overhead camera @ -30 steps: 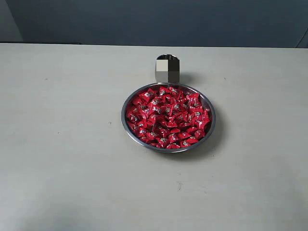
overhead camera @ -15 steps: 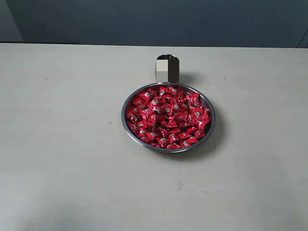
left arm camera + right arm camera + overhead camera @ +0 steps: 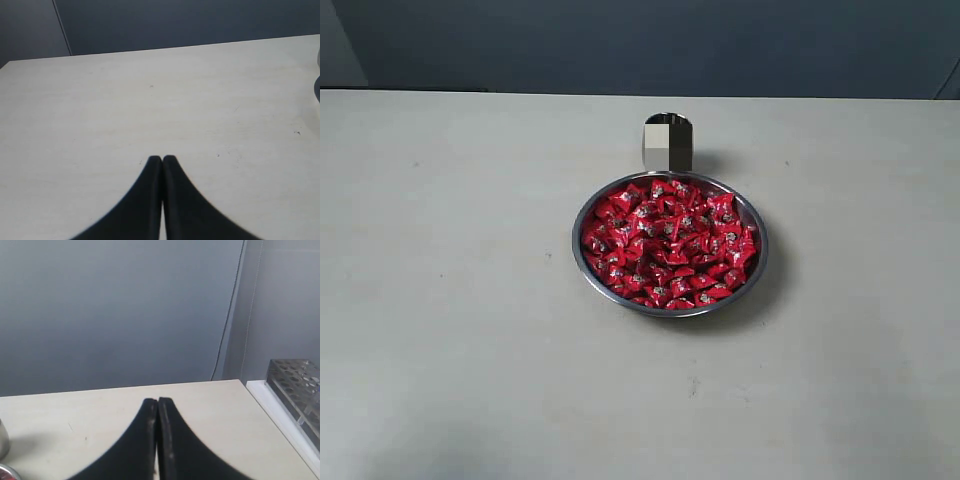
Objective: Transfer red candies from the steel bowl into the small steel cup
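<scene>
Steel bowl (image 3: pixel 578 250) sits mid-counter (image 3: pixel 450 300), heaped with red candies (image 3: pixel 668 243); none seen outside the bowl. Small steel cup (image 3: pixel 667 146) stands upright just beyond the bowl's far rim. Cannot tell if they touch, and the cup's inside is hidden. Judgement: the cup is set close to the bowl to keep each carry short; transfer not begun.

Left fingers (image 3: pixel 152 172): pressed tip to tip, holding nothing, over bare counter off to the bowl's left. Right fingers (image 3: pixel 149 412): likewise flat together and empty, off to the bowl's right. Judgement: both held clear of the bowl, a ready posture.

Exterior view: bowl, candies and cup whole, no arm. Right wrist view alone: a clear holed rack (image 3: pixel 297 382) past the counter edge, a hanging cord (image 3: pixel 229 315), slivers of cup and bowl. Left wrist view: mostly bare counter.
</scene>
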You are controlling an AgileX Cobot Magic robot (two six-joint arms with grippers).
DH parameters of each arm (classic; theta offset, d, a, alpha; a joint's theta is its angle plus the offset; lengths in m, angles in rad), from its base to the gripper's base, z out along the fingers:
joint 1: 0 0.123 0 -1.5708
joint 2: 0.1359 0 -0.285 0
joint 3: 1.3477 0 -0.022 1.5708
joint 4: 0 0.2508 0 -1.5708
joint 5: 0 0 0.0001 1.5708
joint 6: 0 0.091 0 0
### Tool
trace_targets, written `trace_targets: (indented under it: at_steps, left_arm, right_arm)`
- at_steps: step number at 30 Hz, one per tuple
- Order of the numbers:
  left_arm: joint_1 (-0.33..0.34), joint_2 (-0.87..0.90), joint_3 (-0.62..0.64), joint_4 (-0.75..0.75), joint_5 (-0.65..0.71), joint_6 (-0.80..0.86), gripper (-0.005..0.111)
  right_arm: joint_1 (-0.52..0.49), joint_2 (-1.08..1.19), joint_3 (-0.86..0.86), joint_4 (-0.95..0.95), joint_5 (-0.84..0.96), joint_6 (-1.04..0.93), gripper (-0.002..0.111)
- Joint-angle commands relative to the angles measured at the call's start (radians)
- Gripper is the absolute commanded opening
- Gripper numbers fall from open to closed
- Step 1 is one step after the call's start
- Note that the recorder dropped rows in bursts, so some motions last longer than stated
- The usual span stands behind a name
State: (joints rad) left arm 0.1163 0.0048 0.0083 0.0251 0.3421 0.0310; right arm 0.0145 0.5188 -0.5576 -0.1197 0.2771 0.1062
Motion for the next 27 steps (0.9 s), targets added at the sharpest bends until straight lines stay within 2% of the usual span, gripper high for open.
trace_targets:
  at_steps: [1,6,16,23,27]
  left_arm:
    - [-0.008,-0.005,-0.008,0.002,-0.005,-0.002,0.000]
    - [-0.008,-0.005,-0.008,0.002,-0.005,-0.002,0.000]
    - [-0.008,-0.005,-0.008,0.002,-0.005,-0.002,0.000]
    - [-0.008,-0.005,-0.008,0.002,-0.005,-0.002,0.000]
    - [-0.008,-0.005,-0.008,0.002,-0.005,-0.002,0.000]
  right_arm:
    - [-0.003,0.004,-0.007,-0.005,-0.020,-0.001,0.000]
    - [-0.003,0.004,-0.007,0.001,-0.040,-0.001,0.000]
    - [0.019,0.092,-0.004,0.192,0.066,-0.040,0.000]
    - [0.196,0.294,-0.009,0.439,0.081,-0.321,0.000]
    - [0.324,0.446,-0.051,0.476,0.117,-0.410,0.004]
